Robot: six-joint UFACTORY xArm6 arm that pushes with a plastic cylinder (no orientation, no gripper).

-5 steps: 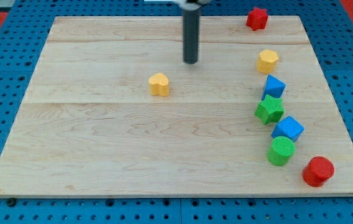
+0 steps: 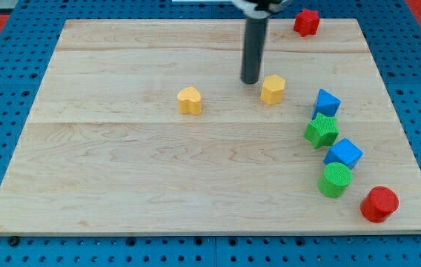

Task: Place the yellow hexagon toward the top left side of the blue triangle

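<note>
Since the earlier frame the yellow hexagon (image 2: 273, 89) has slid left, from the right side of the counter to nearer the middle, and my tip (image 2: 250, 80) has shifted right w/ it. No hand on this rig, just the rod, so nothing spread or pinching to tell.

My tip sits on the wood just left of the yellow hexagon, close beside it; can't tell if they touch. The hexagon is now left of, and slightly farther than, the blue triangle (image 2: 327, 102), w/ a clear gap between.

Further left, a yellow heart (image 2: 190, 100) sits alone mid-counter. Touching the blue triangle on its near side is a green star (image 2: 321, 130); then a blue cube (image 2: 343, 153), a green cylinder (image 2: 335, 180) & a red cylinder (image 2: 379, 204) run toward the near right corner. A red star (image 2: 306, 22) sits at the far right edge. The counter (image 2: 121, 170) is pale wood planks.
</note>
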